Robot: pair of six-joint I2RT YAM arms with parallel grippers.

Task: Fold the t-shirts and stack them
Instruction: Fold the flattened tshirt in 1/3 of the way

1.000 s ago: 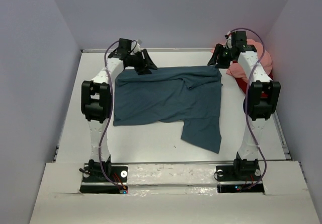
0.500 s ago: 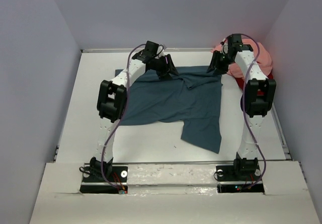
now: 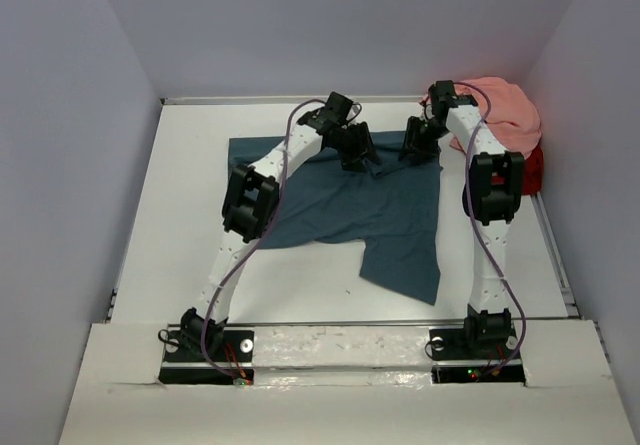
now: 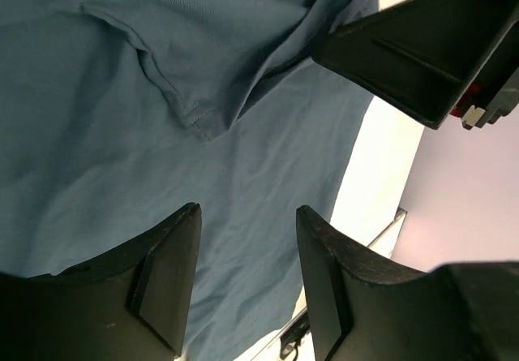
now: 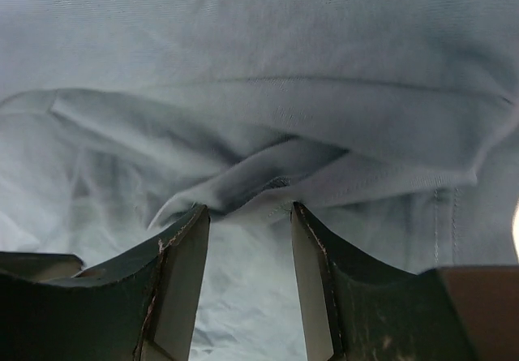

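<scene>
Three shirts are in sight from the overhead camera. The teal shirt [image 3: 340, 205] lies spread across the middle of the desk [image 3: 180, 225], rumpled along its far edge, with one flap hanging toward the near side. The pink shirt [image 3: 505, 105] is bunched in the far right corner, and the red shirt [image 3: 530, 170] shows just beside it, mostly hidden behind my right arm.

Both arms reach over to the far edge of the teal shirt and sit close together there. The left tool [image 3: 362, 155] hovers over the cloth near the middle of that edge. Through its wrist camera I see its fingers [image 4: 170, 272] standing well apart with nothing between them but the fabric below, and a stitched hem fold lying beyond the tips.

The right tool [image 3: 415, 148] is at the shirt's far right corner. Its wrist view shows its fingers [image 5: 182, 272] about half spread, and a raised ridge of teal cloth sits right at the tips. The gap between the fingers is plain, so they are not clamped on it.
</scene>
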